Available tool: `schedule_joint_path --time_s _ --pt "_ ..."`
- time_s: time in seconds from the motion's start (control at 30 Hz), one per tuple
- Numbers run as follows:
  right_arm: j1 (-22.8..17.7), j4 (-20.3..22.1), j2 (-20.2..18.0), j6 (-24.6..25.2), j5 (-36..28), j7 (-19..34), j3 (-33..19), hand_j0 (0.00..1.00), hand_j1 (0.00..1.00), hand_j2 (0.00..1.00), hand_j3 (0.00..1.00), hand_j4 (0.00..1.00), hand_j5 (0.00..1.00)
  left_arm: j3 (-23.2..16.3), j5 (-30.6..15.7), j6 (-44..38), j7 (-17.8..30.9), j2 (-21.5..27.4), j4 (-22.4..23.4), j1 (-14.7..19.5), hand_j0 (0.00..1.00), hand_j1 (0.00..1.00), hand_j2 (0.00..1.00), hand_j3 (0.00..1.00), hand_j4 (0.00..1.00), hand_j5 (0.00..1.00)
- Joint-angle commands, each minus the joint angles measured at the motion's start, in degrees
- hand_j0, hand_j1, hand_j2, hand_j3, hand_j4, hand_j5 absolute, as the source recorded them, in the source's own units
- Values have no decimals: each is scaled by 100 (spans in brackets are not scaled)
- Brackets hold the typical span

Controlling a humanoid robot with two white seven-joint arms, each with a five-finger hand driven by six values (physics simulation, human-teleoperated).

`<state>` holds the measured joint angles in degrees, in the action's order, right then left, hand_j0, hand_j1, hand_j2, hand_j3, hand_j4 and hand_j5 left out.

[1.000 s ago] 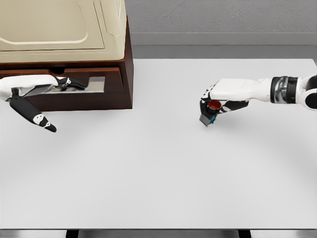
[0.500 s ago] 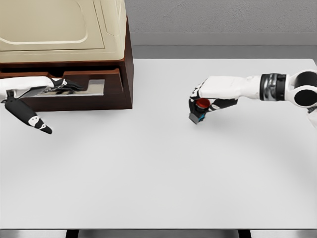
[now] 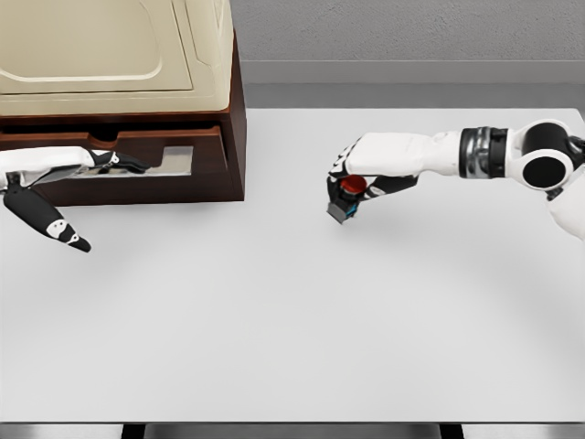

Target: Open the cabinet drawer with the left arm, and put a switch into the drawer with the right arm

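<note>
switch (image 3: 346,198), red round cap on boxy body, pinched in right hand (image 3: 358,174) fingers; left hand (image 3: 87,162) fingers hooked on drawer (image 3: 146,161) front.

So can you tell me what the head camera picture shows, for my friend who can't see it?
The robot's right hand holds a small switch with a red button over a white table. Its left hand reaches to the drawer front of a brown cabinet at the table's far left.

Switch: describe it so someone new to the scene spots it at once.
On the white table, right of the brown cabinet, find the right hand reaching in. The switch is the small dark block it grips, the only thing there with a red button on top.
</note>
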<state>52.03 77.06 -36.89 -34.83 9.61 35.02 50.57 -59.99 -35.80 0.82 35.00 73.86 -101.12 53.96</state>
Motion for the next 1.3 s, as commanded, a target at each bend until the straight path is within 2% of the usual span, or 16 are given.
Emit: schedule_joint_path --time_s 0.0,0.5,0.7,0.97,1.27 --pt "0 2 85 20 -38 -2 -3 49 49 49 49 49 49 -4 65 76 0 41 5 0 100 100 100 100 100 100" --pt "299 -34 393 55 -38 -2 32 49 49 49 49 49 49 -22 38 217 0 173 5 -17 100 100 100 100 100 100" --pt "413 10 393 55 -38 -2 41 49 49 49 49 49 49 -13 38 375 0 270 5 -88 100 100 100 100 100 100" --pt "773 19 384 47 -196 -2 419 49 49 49 49 49 49 -22 38 498 0 340 5 -158 100 100 100 100 100 100" --pt "958 116 367 47 -399 -2 454 49 49 49 49 49 49 -22 38 638 0 393 -4 -176 100 100 100 100 100 100"
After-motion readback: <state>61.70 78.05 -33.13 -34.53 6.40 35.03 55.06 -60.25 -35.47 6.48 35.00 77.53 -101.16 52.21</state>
